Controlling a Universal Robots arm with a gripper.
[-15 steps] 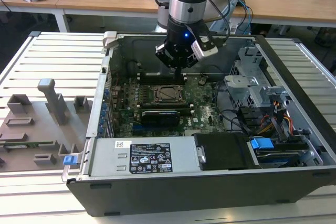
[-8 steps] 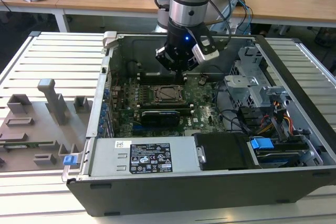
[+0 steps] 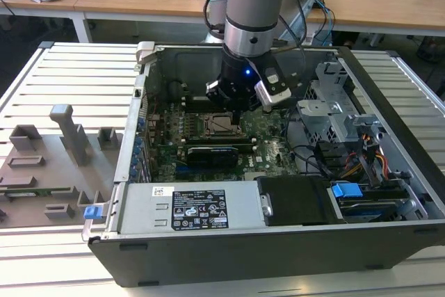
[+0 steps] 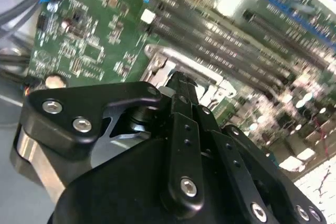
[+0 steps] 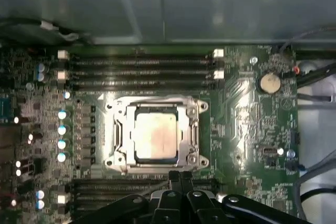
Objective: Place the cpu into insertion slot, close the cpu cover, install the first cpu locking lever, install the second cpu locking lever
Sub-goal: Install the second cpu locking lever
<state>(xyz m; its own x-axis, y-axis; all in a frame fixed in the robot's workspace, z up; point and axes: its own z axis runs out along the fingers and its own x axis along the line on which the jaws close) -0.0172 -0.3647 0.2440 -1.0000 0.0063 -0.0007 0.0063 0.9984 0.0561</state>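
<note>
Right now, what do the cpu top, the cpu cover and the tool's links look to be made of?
The cpu top looks like pale brushed metal with a dull sheen. The cpu cover around it seems bright bare steel, glinting at its edges. The tool links look like matte black metal or hard plastic, with shiny silver screw heads.

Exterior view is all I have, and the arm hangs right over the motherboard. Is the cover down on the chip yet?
Observer: Yes. In the first wrist view the cpu cover lies flat, framing the pale top of the cpu.
Operator: And where is the end effector relative to it?
Observer: The end effector sits just off one edge of the cover, its fingertips together and nothing between them.
</note>
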